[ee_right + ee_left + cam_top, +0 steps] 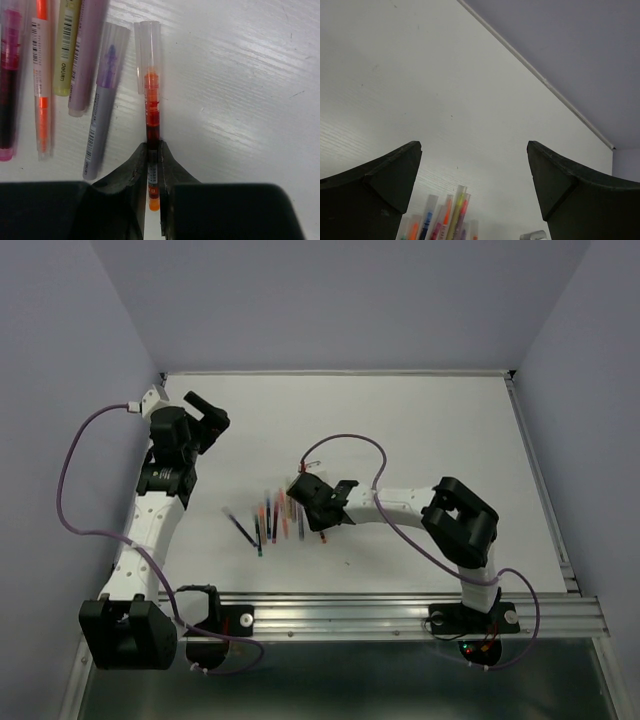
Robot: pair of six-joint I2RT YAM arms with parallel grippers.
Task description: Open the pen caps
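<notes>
A loose row of pens (pixel 270 521) is lying near the middle of a white table (pixel 420 440). I am placing everything else relative to that row.

My right gripper (pixel 152 150) is sitting at the right end of the row. Its jaws are pressed together on the lower barrel of an orange pen (pixel 152 112), the rightmost one. That pen is lying flat on the table and pointing straight away from my fingers. Its cap (pixel 148 52), a clear tube, is sitting on the far end over the orange tip, beyond my grip.

Just left of the orange pen, a purple pen (pixel 99 125) is lying at a slight slant and wearing its own clear cap. Further left in the row, four more are lying roughly parallel: a lilac pen (pixel 87 55), a yellow-green pen (pixel 67 47), an orange-and-white pen (pixel 42 85) and a dark pink pen (pixel 7 85). Their far ends are running out of the frame, so I cannot tell how their caps are sitting.

My left gripper (pixel 474 147) is hanging well apart from the row, off to its far left side. Its jaws are spread wide, with mostly bare table showing between them. In its wrist camera, the clear-capped ends of several pens are peeking in at the bottom edge, in the gap between my fingers.
</notes>
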